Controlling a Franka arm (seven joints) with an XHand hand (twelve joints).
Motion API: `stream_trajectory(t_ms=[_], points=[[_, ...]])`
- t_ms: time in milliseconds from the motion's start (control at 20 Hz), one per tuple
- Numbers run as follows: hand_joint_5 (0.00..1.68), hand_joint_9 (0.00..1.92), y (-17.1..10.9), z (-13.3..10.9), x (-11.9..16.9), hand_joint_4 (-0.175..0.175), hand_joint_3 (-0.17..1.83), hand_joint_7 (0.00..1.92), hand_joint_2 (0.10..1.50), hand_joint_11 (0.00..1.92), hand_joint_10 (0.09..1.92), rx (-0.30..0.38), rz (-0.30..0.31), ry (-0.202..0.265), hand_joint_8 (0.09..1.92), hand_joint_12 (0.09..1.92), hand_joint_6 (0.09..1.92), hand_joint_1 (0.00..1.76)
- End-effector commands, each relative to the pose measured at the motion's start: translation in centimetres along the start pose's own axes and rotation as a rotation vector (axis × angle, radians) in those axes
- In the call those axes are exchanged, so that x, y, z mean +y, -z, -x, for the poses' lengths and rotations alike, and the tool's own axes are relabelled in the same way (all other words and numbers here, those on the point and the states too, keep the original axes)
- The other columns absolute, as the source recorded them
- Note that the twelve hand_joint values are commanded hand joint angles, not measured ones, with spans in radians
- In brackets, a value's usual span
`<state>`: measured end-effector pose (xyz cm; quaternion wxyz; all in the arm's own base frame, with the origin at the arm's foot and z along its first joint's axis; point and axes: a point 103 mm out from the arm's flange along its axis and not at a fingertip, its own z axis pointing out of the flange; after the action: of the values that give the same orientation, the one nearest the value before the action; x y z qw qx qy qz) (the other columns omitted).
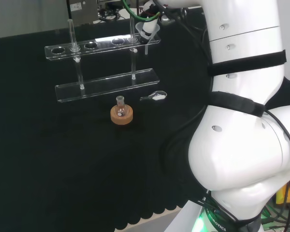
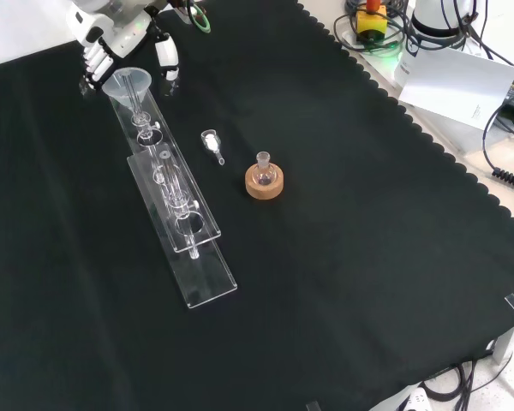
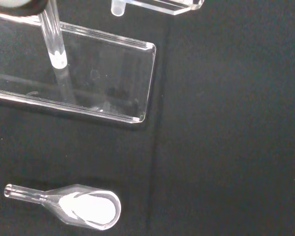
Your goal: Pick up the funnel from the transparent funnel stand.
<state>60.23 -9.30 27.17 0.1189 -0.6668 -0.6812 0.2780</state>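
In the front view the hand [image 2: 120,38] reaches down at the far end of the transparent funnel stand [image 2: 182,221], fingers spread apart beside the funnel [image 2: 128,86], whose stem sits in the stand's end hole.

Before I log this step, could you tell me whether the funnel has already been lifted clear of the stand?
No: in the front view the funnel sits in the transparent stand, with the hand just behind it.

The bench [image 2: 368,257] is covered with black cloth; a clear stand [image 2: 207,282], a scoop [image 2: 212,142] and a cork ring [image 2: 264,183] are set on it left of centre in the front view.
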Motion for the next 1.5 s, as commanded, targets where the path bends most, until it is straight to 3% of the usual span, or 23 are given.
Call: stream_trajectory(t_ms=[50, 600, 750, 800, 900, 1050, 1500], points=[[0.00, 0.20, 0.0, 0.2, -0.1, -0.028, 0.41, 0.00, 0.61, 0.20, 0.78, 0.010, 0.002, 0.001, 0.32, 1.40, 0.09, 0.65], [0.00, 0.26, -0.2, -0.1, -0.1, -0.032, 0.43, 0.05, 0.63, 0.18, 0.75, -0.014, -0.014, -0.006, 0.63, 1.40, 0.09, 0.68], [0.01, 0.27, 0.0, -0.3, 0.0, -0.037, 0.44, 0.10, 0.63, 0.17, 0.75, -0.026, 0.001, -0.003, 0.66, 1.41, 0.09, 0.69], [0.02, 0.28, 0.1, -0.4, -0.1, -0.038, 0.44, 0.12, 0.63, 0.17, 0.75, -0.035, 0.034, -0.001, 0.67, 1.41, 0.09, 0.69], [0.15, 0.33, 0.3, -0.4, -0.2, -0.039, 0.50, 0.21, 0.64, 0.19, 0.72, -0.048, 0.079, -0.004, 0.70, 1.40, 0.09, 0.74], [0.33, 0.40, 0.6, -0.3, -0.5, -0.040, 0.56, 0.32, 0.65, 0.22, 0.68, -0.058, 0.094, -0.010, 0.72, 1.39, 0.09, 0.78], [0.40, 0.43, 1.2, 0.0, -1.4, -0.043, 0.60, 0.35, 0.67, 0.23, 0.67, -0.082, 0.115, -0.027, 0.74, 1.38, 0.09, 0.80]])
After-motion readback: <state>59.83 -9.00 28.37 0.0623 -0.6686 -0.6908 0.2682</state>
